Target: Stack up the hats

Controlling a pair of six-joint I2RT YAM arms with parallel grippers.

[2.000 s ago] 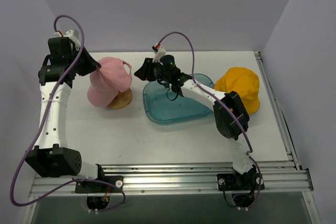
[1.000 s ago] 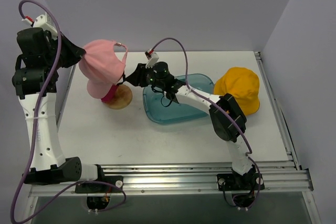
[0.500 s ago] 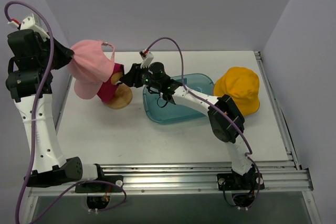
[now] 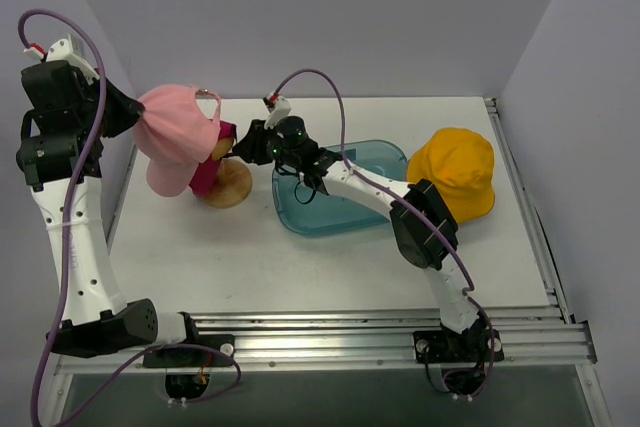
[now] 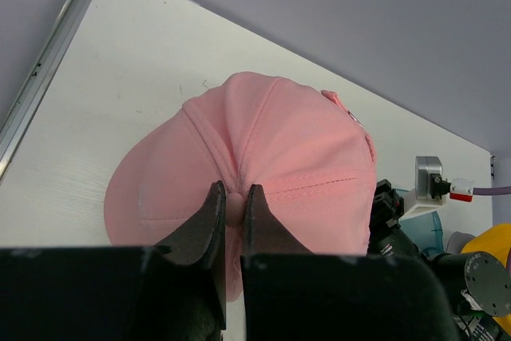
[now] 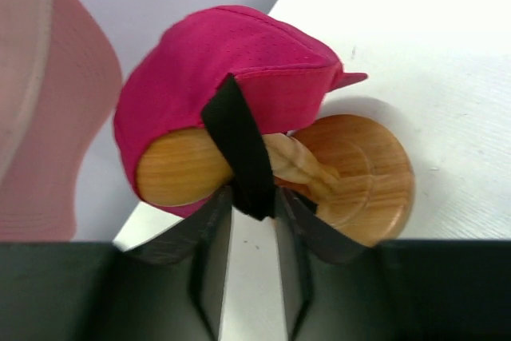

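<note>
My left gripper is shut on the top button of the pale pink hat and holds it in the air, above and left of the wooden stand. In the left wrist view the pink hat hangs from my jaws. The magenta hat sits on the stand's round top. My right gripper reaches it from the right. Its jaws are closing round the magenta hat's black strap. The yellow-orange hat lies at the far right.
A translucent teal tray lies mid-table under my right arm. The stand's disc base rests on the white table. Metal rails run along the table's near edge and right edge. Walls close off the back and both sides.
My left arm lifted the pale pink hat up and left off the stand, uncovering the magenta hat. My right gripper moved left from over the tray to the magenta hat's strap.
</note>
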